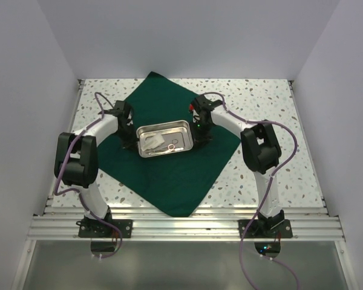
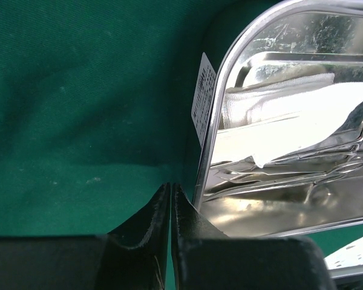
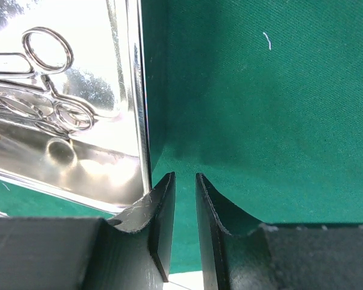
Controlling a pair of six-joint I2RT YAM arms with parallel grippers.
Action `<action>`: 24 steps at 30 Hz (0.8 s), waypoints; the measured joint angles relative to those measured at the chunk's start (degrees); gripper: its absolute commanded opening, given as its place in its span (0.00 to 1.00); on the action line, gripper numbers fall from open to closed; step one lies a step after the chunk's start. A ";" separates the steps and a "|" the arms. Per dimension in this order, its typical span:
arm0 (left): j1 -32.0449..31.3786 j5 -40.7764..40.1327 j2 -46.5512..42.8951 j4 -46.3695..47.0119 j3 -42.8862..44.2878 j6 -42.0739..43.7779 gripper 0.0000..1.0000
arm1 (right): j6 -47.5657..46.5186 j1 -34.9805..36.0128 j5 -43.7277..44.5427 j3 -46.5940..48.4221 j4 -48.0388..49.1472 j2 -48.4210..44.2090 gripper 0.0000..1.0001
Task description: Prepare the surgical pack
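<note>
While tray (image 1: 184,132) sits on green cloth (image 1: 169,175), left tool (image 2: 170,186) nearly closed, right tool (image 3: 186,175) narrowly parted, both empty.

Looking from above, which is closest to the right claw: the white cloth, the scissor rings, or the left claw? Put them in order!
1. scissor rings, right half of the tray, next to the right gripper.
2. white cloth, left half of the tray.
3. left gripper, beyond the tray's left end.

Robotics lab test cell: plain white walls (image 1: 187,36), speckled tabletop (image 1: 260,96), aluminium rail frame (image 1: 187,226).
</note>
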 measured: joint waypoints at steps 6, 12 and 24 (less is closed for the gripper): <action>0.02 -0.04 0.00 0.04 0.00 0.17 0.18 | -0.33 0.11 1.70 0.00 -0.98 -0.15 0.27; 0.02 0.37 0.00 0.74 -0.35 0.20 0.19 | -1.92 0.48 4.37 -0.07 -1.95 -1.75 0.31; 1.46 -0.07 -0.09 1.20 -1.77 1.09 0.45 | -2.75 0.39 6.36 -0.96 -2.64 -3.23 0.55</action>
